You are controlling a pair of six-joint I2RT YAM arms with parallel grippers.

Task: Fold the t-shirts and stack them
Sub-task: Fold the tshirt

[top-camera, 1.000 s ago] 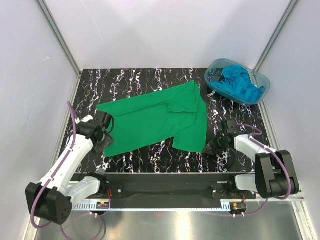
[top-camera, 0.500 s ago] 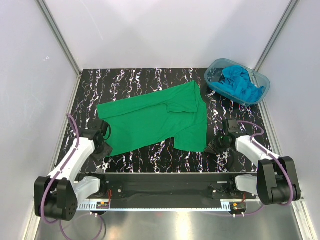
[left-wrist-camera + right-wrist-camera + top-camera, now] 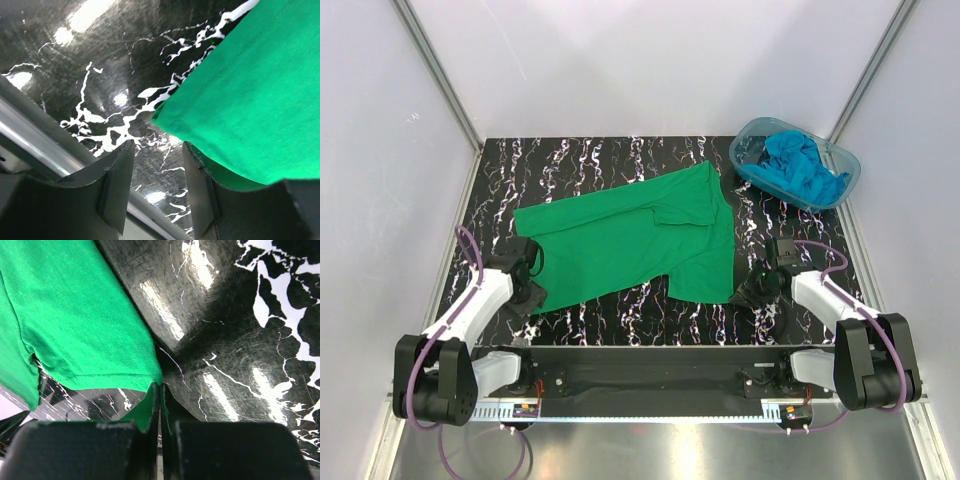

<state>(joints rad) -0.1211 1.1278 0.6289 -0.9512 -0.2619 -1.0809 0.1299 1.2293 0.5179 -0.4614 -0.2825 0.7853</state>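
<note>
The green t-shirt [image 3: 630, 245] lies spread on the black marbled table [image 3: 580, 165]. My left gripper [image 3: 532, 295] is open at the shirt's near-left corner. In the left wrist view the corner [image 3: 240, 95] lies just beyond the fingertips, and the gap of the left gripper [image 3: 157, 185] holds only table. My right gripper [image 3: 745, 292] is at the shirt's near-right corner. In the right wrist view the jaws of the right gripper [image 3: 160, 402] are closed, pinching the tip of the green hem [image 3: 100, 330]. Turquoise-blue t-shirts [image 3: 802, 168] are bunched in the tub.
The clear blue-tinted tub [image 3: 752, 135] stands at the far right corner of the table. A metal rail [image 3: 30, 135] runs along the table's left edge close to my left gripper. White walls enclose the table on three sides.
My left arm has brought its gripper lower beside the shirt's near-left corner. The right gripper and the shirt have hardly moved.
</note>
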